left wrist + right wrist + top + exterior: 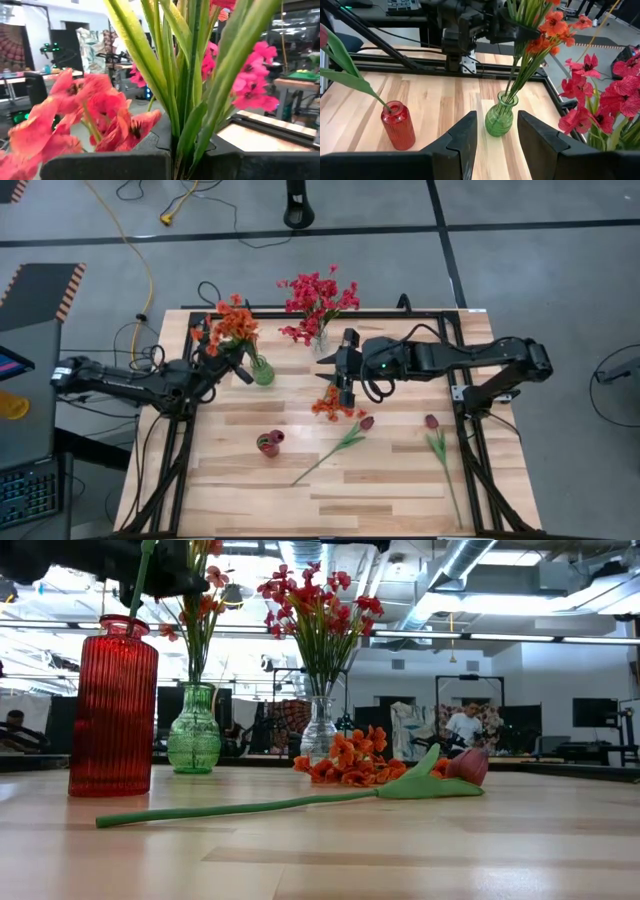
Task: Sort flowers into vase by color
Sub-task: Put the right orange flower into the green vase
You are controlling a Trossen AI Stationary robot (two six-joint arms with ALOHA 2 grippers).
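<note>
Over by the green vase [262, 370], the left jaws [232, 352] are closed on the stems of an orange spray [233, 326] whose lower ends stand in that vase. Across from them the right jaws [345, 392] hang partly open with nothing between them, just above a loose orange spray [332, 405] lying on the wooden surface [390, 470]. A clear vase [321, 344] behind them holds pink-red sprays [318, 300]. The red vase [270, 443] carries one stem. Two tulips, one [341, 443] beside the loose spray and another [438, 448] farther right, lie flat.
</note>
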